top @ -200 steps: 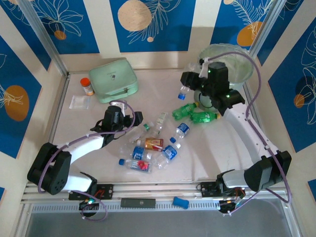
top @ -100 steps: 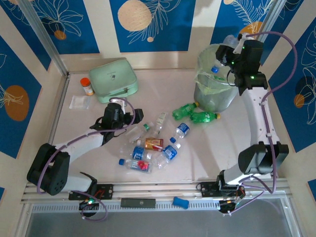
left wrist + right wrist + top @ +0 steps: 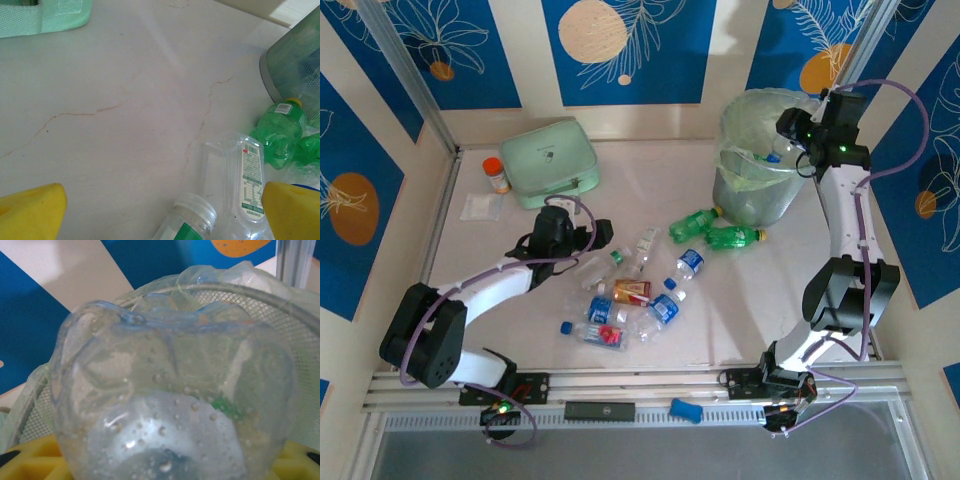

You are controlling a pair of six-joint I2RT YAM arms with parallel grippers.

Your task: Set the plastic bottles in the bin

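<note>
— Right fingers [image 3: 40,465]?
— At the bin [image 3: 750,195], one o'clock, with a clear bottle [image 3: 170,405] between them. Gripped or loose, I can't tell.
— Left fingers [image 3: 30,212]?
— Spread wide above the worktop [image 3: 640,170]. The other bottles [image 3: 665,308] lie toward six o'clock.

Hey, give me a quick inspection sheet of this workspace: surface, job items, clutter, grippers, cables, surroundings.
Surface: pale marbled table, hairline veins, no spills seen.
Job's things: lined bin at far right; clear bottles heaped mid-table; green bottles, two, lying by the bin's base.
Clutter: mint-green case, orange-capped jar, small clear packet.
Grippers: left gripper open, low over the heap; right gripper above the bin's mouth, dented clear bottle between its fingers.
Cables: purple cable looping off the right arm, away from the bottles.
Surroundings: blue-and-cream leaf-print panels; metal frame posts.
</note>
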